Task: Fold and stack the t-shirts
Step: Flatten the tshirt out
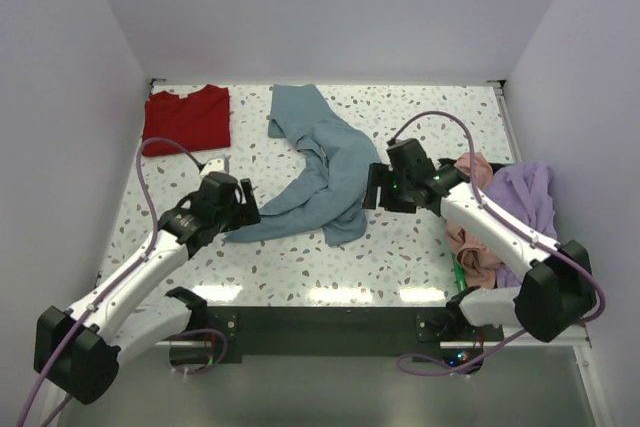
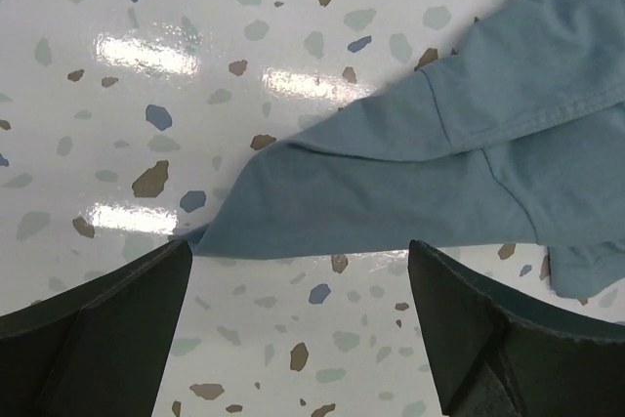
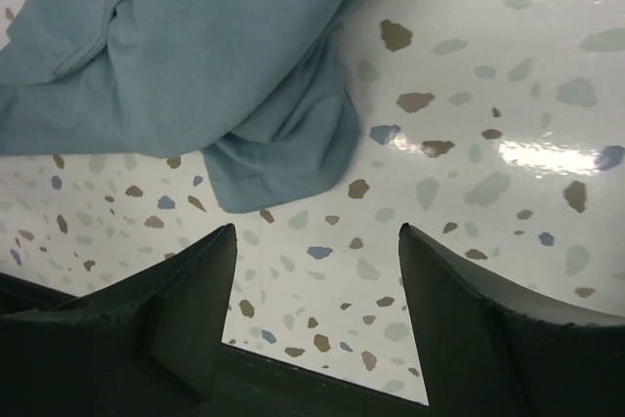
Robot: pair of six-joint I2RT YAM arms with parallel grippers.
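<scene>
Terrazzo table point(image 1: 400, 257), pale walls point(image 1: 330, 7); left gripper point(image 2: 298, 251) wide open, right gripper point(image 3: 317, 231) part open beside slate-blue t-shirt point(image 1: 335, 162)

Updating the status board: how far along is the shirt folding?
Done: red t-shirt looks folded at the far left corner. In hand: slate-blue t-shirt lies crumpled mid-table, left gripper and right gripper open at its edges, neither gripping. Left: salmon-pink t-shirt and lavender t-shirt heaped at the right, unfolded.
</scene>
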